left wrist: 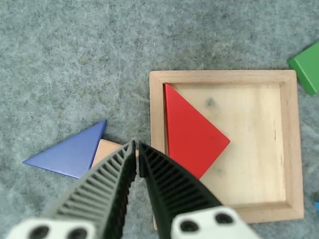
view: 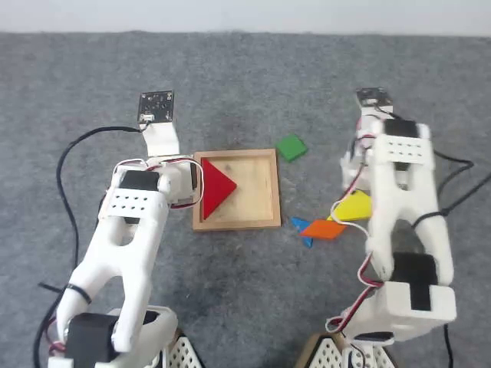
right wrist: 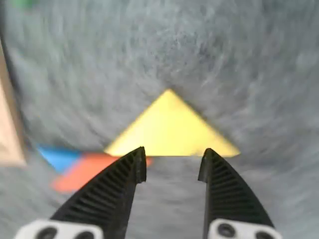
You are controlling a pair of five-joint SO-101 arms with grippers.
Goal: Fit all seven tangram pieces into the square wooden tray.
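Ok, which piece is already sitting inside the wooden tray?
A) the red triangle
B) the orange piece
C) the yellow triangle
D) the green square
A: the red triangle lies flat on the floor of the wooden tray, inside its rim.

Red triangle [view: 215, 186] lies in wooden tray [view: 261, 222], just beside left jaws. Yellow triangle [view: 354, 207], orange piece [view: 324, 228] and blue piece [view: 297, 223] on surface near right jaws; green square [view: 291, 147] farther off.

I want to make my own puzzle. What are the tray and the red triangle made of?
The tray looks like pale bare wood; grain streaks show on its floor. The red triangle is flat, evenly coloured and matte, maybe painted wood or plastic; I can't tell which.
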